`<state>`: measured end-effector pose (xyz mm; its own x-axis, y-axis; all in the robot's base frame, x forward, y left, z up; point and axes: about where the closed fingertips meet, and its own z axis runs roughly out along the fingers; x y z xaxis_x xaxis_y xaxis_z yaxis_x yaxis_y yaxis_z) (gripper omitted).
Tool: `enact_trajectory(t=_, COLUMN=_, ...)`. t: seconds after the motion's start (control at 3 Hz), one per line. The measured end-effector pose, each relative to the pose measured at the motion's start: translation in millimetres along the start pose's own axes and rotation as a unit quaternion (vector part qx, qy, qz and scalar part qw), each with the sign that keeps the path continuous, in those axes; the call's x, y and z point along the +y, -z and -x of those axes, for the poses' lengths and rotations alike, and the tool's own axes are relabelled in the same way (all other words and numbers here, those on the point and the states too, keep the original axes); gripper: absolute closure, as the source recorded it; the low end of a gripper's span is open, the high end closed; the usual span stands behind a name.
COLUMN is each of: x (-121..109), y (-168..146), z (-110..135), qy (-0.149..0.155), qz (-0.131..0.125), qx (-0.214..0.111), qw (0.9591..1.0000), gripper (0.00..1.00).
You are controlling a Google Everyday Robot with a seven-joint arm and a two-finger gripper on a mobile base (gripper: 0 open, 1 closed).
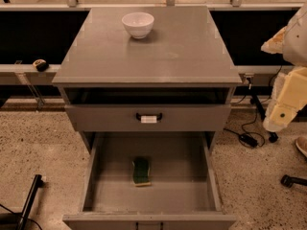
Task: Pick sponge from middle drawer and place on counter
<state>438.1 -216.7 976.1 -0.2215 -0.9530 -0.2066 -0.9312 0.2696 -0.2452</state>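
Gripper (279, 113) at far R, open; sponge (141, 171) well apart, lower L in open middle drawer (213, 176)

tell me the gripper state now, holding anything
Gripper: open; it hangs at the right edge while the sponge lies in the middle drawer.
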Motion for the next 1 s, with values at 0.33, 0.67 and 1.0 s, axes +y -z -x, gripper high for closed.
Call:
enact_trajectory(t=0.33, x=-0.3, y=-0.9, z=0.5, qy=0.0, qz=-0.003, qx=-0.003, qw=1.0, gripper=0.0)
enact_trajectory(t=0.67, x=9.3, y=-25.8, z=-1.4, qy=0.009, qz=0.006, qx=-0.033, qw=0.9994, gripper=0.0)
enact_trajectory(t=1.0, x=30.4, y=-77.4, z=0.3, qy=0.035, qz=0.013, qx=-0.095, qw=0.9948, gripper=0.0)
